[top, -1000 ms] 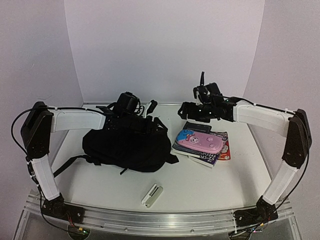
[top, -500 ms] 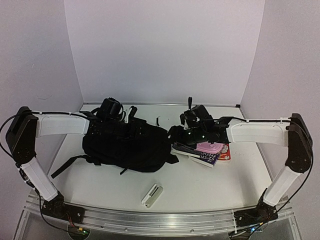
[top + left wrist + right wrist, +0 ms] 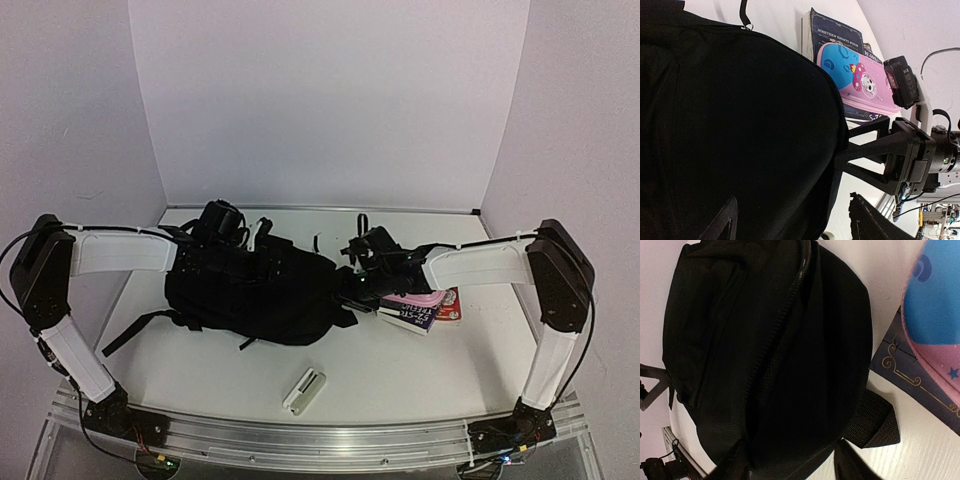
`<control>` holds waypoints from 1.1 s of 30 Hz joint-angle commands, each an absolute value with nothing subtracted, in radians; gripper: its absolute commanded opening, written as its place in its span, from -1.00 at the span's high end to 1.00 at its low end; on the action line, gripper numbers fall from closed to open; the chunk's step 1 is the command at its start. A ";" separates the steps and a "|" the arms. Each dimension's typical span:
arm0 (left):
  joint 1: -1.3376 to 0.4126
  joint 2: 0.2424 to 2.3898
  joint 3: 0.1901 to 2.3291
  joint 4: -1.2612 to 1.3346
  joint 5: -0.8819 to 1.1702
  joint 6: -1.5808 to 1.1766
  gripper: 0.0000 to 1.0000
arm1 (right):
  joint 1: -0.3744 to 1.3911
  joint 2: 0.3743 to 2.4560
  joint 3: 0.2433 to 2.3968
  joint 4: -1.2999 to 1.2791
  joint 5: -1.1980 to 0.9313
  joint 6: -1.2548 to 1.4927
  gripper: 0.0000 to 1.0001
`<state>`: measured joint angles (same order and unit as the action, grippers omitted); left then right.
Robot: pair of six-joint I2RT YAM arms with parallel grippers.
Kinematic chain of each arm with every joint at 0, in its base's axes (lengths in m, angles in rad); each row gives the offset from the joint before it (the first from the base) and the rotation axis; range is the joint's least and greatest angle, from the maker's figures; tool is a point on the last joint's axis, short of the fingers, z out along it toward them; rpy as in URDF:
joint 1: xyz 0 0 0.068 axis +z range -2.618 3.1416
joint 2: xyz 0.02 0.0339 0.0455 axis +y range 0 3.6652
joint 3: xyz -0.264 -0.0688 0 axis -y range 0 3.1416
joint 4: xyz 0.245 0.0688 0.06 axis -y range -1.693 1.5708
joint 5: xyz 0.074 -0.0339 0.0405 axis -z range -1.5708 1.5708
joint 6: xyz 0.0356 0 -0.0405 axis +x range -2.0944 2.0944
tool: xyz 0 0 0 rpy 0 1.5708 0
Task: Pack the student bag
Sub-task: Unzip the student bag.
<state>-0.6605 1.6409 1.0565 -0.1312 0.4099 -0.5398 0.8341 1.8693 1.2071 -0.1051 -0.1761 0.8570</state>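
Observation:
The student bag (image 3: 250,295) is a big black backpack lying left of centre on the table, and it fills the left wrist view (image 3: 730,125) and the right wrist view (image 3: 770,355). My left gripper (image 3: 255,258) hovers open over its far top; one finger (image 3: 720,225) is above the fabric, the other (image 3: 870,220) past the bag's edge. My right gripper (image 3: 345,287) is at the bag's right end, jaws partly closed, with fabric bulging between its fingers (image 3: 850,465). The right gripper's black fingers (image 3: 865,150) touch the bag's edge.
A pink and blue pencil case (image 3: 855,75) lies on a stack of books (image 3: 425,312) just right of the bag, with a dark "Nineteen Eighty Four" book (image 3: 832,35) underneath. A small white object (image 3: 304,390) lies near the front edge. A black strap (image 3: 875,422) sticks out of the bag.
My right arm came down and left from above the books to the bag's right end, its jaws narrowing. My left arm shifted slightly left over the bag, then held still.

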 commanded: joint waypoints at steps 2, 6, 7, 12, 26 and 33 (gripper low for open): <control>-0.678 1.610 1.064 -0.132 0.383 -0.467 -0.47 | 0.839 1.873 1.234 -0.075 -0.140 0.868 0.42; -0.728 1.675 1.138 -0.182 0.346 -0.397 -0.47 | 0.839 1.875 1.214 -0.072 -0.141 0.875 0.86; -0.739 1.695 1.158 -0.192 0.344 -0.380 -0.47 | 0.840 1.872 1.208 -0.069 -0.142 0.877 0.92; -0.772 1.788 1.235 -0.235 0.309 -0.316 -0.49 | 0.840 1.849 1.180 -0.060 -0.131 0.884 1.00; -0.817 1.950 1.355 -0.276 0.212 -0.276 -0.11 | 0.840 1.832 1.161 -0.053 -0.123 0.885 1.00; -0.813 1.887 1.305 -0.227 0.081 -0.317 0.99 | 0.839 1.811 1.144 -0.054 -0.102 0.885 1.00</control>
